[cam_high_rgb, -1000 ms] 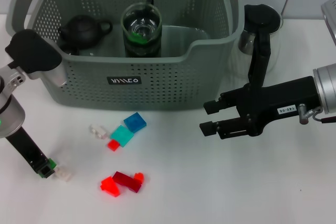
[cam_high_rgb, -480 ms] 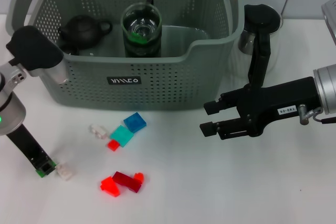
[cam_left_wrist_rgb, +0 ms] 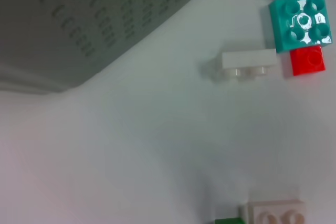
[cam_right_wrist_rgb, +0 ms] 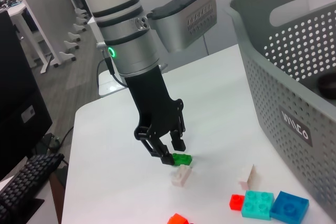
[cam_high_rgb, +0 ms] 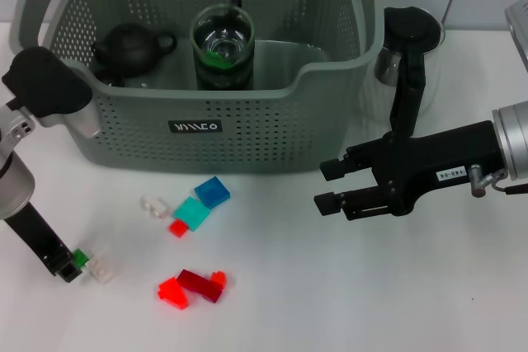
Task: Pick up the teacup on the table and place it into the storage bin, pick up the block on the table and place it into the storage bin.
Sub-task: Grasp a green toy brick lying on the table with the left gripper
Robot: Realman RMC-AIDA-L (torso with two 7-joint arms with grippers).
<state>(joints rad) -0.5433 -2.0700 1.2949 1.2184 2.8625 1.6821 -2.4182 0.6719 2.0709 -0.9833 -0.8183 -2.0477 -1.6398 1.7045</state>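
Observation:
The grey perforated storage bin stands at the back of the table. A glass teacup stands upright inside it, next to a black teapot. My left gripper is low over the table at the front left, fingers open. A small green block lies at its tips, touching a white block. The right wrist view shows the left gripper, the green block and the white block. My right gripper is open and empty, to the right of the bin's front.
Loose blocks lie in front of the bin: blue, teal, small red, clear white, and a red and dark red cluster. A glass kettle stands right of the bin.
My left gripper has shifted slightly to the left, and the green block now shows just right of its tips. The right arm has not moved.

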